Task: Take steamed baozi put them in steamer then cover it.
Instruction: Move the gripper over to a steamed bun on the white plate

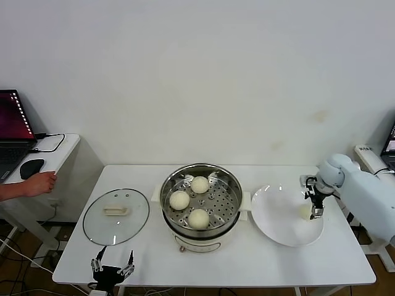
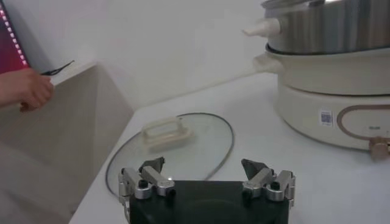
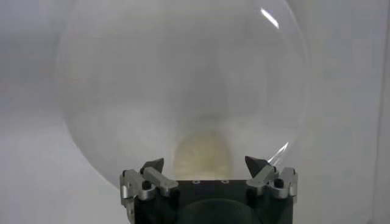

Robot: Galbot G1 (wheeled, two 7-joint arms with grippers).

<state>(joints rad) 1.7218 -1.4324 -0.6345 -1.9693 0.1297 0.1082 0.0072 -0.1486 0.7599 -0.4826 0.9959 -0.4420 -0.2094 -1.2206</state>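
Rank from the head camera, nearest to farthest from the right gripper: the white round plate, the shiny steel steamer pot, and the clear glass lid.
1. White round plate: directly beneath the open right gripper.
2. Shiny steel steamer pot: table centre, holding three buns.
3. Clear glass lid: far left, near the left gripper.

The white right arm reaches in from the side, wrist bent downward — its black, metal-tipped right gripper hangs with jaws spread wide. The matching left gripper waits low, likewise spread.
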